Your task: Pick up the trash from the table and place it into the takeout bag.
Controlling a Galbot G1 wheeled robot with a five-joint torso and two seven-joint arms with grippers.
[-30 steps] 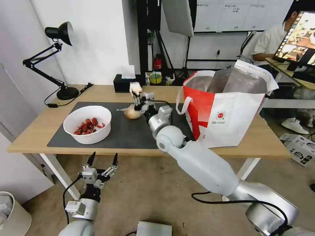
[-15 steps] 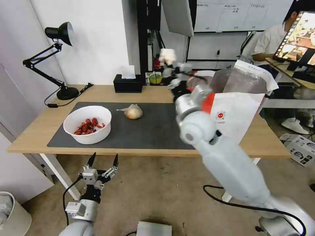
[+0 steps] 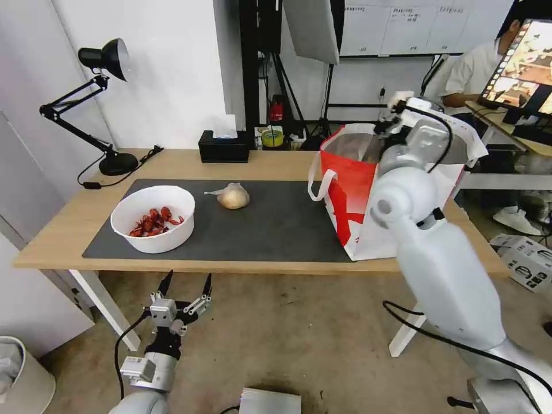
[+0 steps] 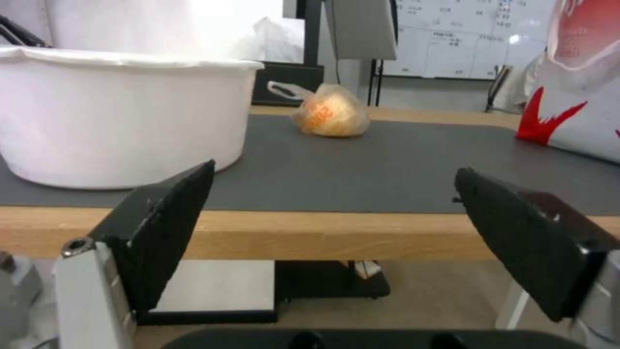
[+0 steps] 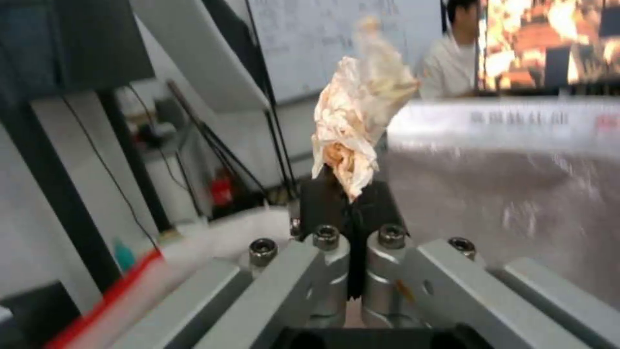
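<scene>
Right claw (image 5: 349, 191) is held high at the open mouth of the takeout bag (image 3: 397, 218), fingers pressed together and clamped on the crumpled tissue (image 5: 357, 131). In the right wrist view the tissue is seen standing up from the closed fingertips, white with orange-brown stains, and the silver foil lining of the bag is seen just beyond and below the claw. In the head view the right claw (image 3: 397, 112) is placed at the bag's far rim, with the arm reaching up across the bag's front face.

Left claw (image 3: 185, 287) is parked low, in front of and slightly above the bench (image 3: 69, 224) edge, fingers set wide apart with nothing between them. In the left wrist view the two black pads (image 4: 171, 228) are seen spread, the bench edge lying just ahead of the left claw (image 4: 333, 179).

Beyond the left claw, on the dark grey mat (image 3: 270, 224), the white bowl (image 3: 153, 218) with red shells is resting, nearest to it. The knotted bag (image 3: 232, 196) is lying farther back on the mat, apart from the bowl and from the takeout bag. The takeout bag is standing upright at the mat's end, its rim about level with the right claw's fingertips.
</scene>
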